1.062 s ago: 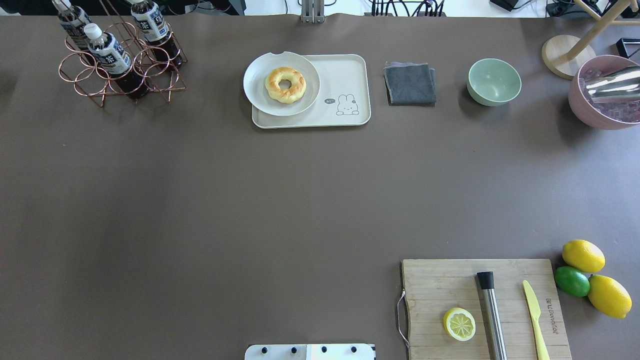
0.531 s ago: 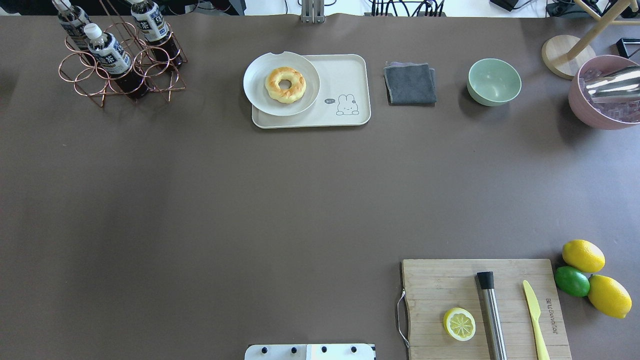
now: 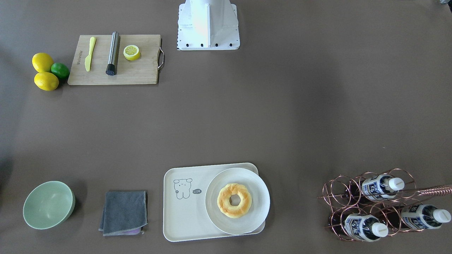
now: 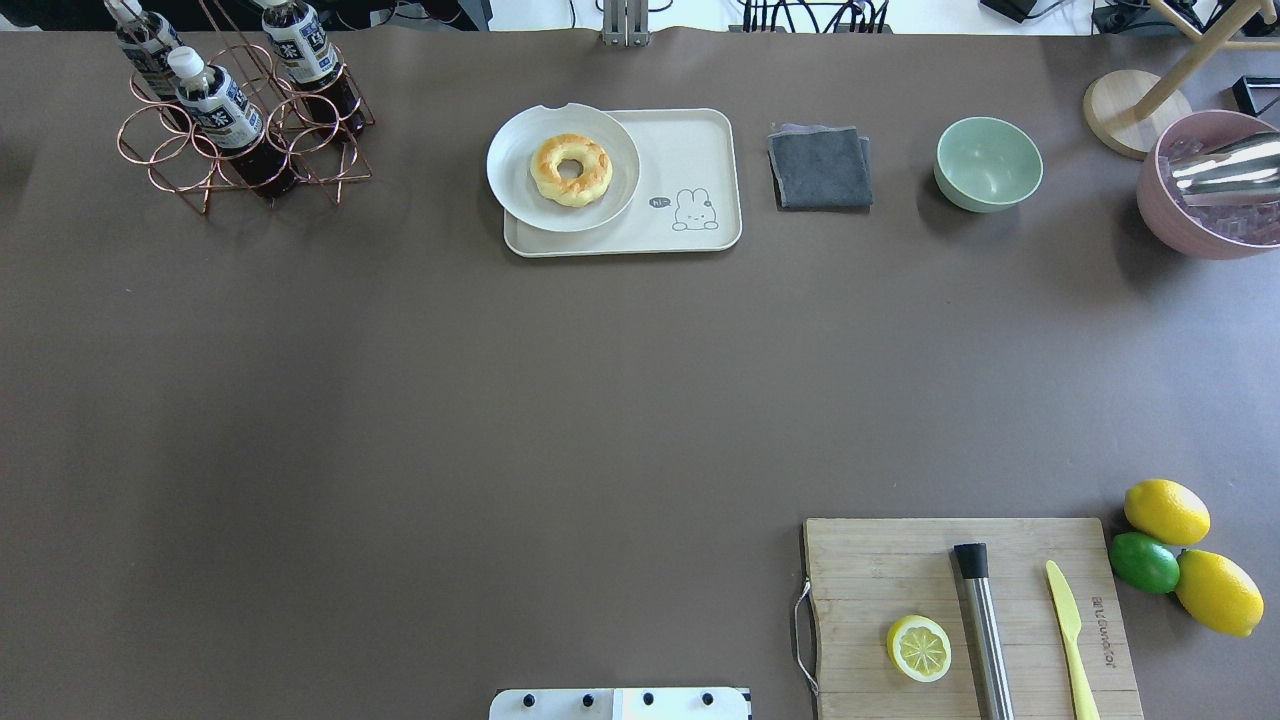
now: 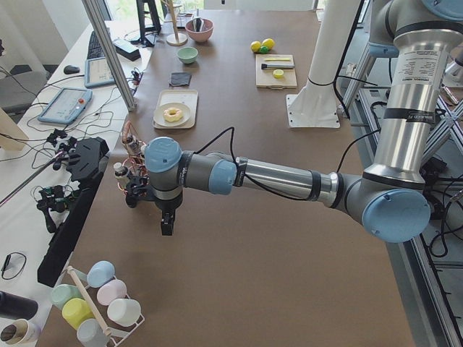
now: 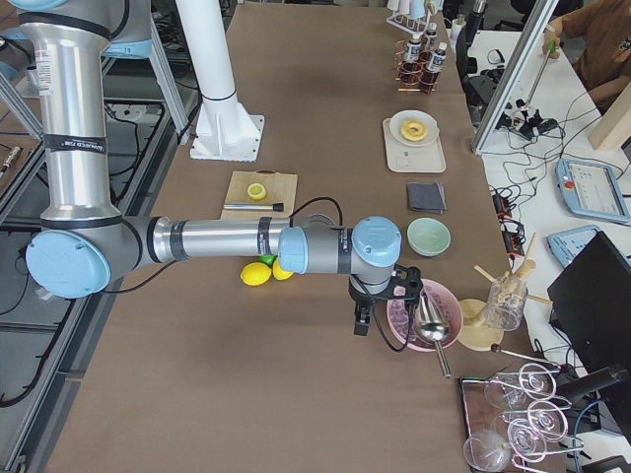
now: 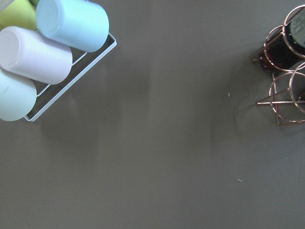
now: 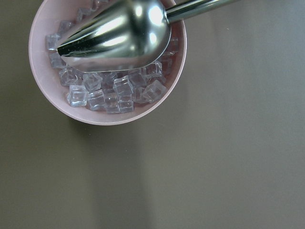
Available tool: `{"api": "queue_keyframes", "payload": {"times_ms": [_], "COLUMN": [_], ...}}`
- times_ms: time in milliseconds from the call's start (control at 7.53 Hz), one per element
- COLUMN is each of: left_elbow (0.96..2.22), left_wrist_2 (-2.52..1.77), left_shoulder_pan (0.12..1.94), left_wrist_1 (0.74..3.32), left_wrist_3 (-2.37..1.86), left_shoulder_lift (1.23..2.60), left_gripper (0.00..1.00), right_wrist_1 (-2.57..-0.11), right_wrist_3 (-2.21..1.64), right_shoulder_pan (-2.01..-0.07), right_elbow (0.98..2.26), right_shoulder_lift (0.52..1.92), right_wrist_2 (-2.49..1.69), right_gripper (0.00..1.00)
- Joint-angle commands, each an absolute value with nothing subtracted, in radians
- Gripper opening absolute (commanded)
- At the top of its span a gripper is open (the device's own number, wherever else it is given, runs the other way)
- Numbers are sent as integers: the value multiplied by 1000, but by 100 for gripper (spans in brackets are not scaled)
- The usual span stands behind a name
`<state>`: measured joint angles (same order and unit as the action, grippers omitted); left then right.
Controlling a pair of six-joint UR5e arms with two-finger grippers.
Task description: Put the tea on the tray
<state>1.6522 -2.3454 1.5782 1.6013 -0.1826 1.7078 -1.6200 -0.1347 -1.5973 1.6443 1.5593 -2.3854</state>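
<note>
- The three tea bottles (image 4: pixel 215 105) stand tilted in the copper wire rack (image 4: pixel 185 160) at the table's far left corner from my overhead view, caps up. None is on the tray.
- The tray (image 4: pixel 690 150) sits at the far middle of the table, well apart from the rack. A white plate (image 4: pixel 515 185) with a donut (image 4: pixel 570 170) covers its left half; the bear-drawing side is bare.
- The left gripper (image 5: pixel 167 225) hangs over the table just beside the rack. It shows in the left side view only, so I can't tell if it's open or closed. Its wrist camera catches the rack's edge at frame right.
- The right gripper (image 6: pixel 363 320) hangs near the pink bowl (image 8: pixel 43 90) of ice with the metal scoop (image 8: pixel 114 33). It shows in the right side view only, so I can't tell its state either.
</note>
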Motion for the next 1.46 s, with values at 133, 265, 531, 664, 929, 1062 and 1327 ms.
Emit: {"api": "queue_keyframes", "payload": {"times_ms": [133, 265, 531, 664, 929, 1062, 1327], "left_elbow": [1817, 1862, 1867, 1884, 1887, 1914, 1905], "left_wrist_2": [-2347, -2345, -2345, -2345, -2294, -2240, -2133], "left_shoulder_pan": [1498, 1447, 1418, 1410, 1295, 1284, 1224], "left_wrist_1": [1696, 1741, 1793, 1828, 1835, 1835, 1795], "left_wrist_3": [-184, -234, -453, -492, -497, -536, -621], "left_shoulder_lift": [1719, 1703, 1751, 1764, 1778, 1778, 1837], "left_gripper": [98, 98, 98, 98, 98, 98, 98], "right_wrist_1": [-1621, -1621, -1621, -1620, -1620, -1620, -1620], "right_wrist_3": [-135, -133, -133, -133, -135, -135, -137], "right_shoulder_pan": [-1597, -1597, -1597, -1597, -1597, -1597, -1597], "right_elbow": [1643, 1643, 1649, 1649, 1649, 1649, 1651], "right_shoulder_lift": [1565, 1566, 1569, 1569, 1568, 1566, 1566], "right_wrist_2": [-2393, -2395, -2396, -2405, -2410, -2410, -2411], "right_gripper": [100, 100, 100, 100, 100, 100, 100]}}
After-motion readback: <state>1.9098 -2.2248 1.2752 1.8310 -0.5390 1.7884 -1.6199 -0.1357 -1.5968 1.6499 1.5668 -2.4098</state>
